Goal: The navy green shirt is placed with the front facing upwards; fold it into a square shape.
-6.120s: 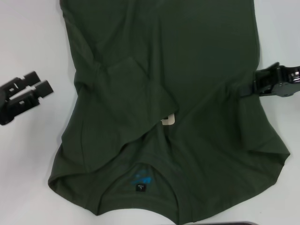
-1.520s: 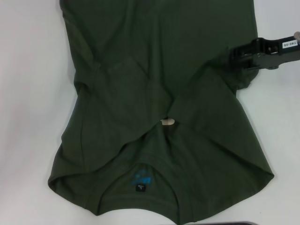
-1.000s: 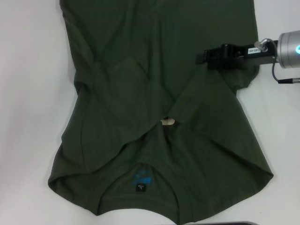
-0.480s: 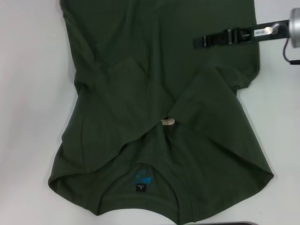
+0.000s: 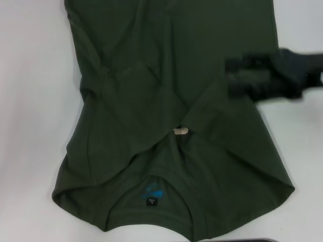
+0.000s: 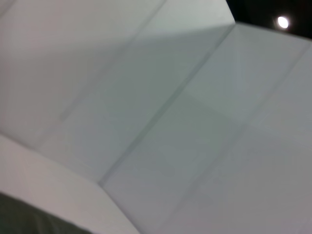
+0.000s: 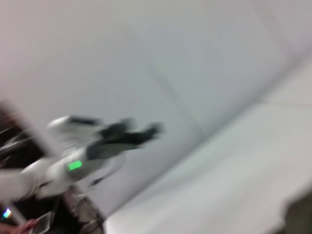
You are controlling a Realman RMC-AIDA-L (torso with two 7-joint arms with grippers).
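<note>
Shirt: dark olive-green shirt spread on the white table, filling most of the head view; collar at the near edge, hem running out of view at the far side.
Collar: black neck tag with blue print just beyond it, inside the neck opening at near centre.
Folds: left sleeve already turned in over the body, its flap lying left of centre; right sleeve also turned in, its edge running diagonally toward the middle.
Lettering: a small cream patch peeps out where the two folded flaps meet, just beyond the collar.
Right gripper: right gripper reaches in from the right edge, over the right side of the shirt at the far end of the right fold; heavily motion-blurred, so finger spread and any contact with the cloth cannot be told.
Left gripper: out of the head view; seen in the right wrist view as a blurred black gripper on a white arm with a green light, raised clear of the table; finger state cannot be told.
Left wrist view: shows white wall panels and a sliver of dark cloth at one corner.
Surroundings: a dark strip at the near edge of the head view, unidentifiable.
In the way: nothing lies on the shirt besides the right gripper above it.
</note>
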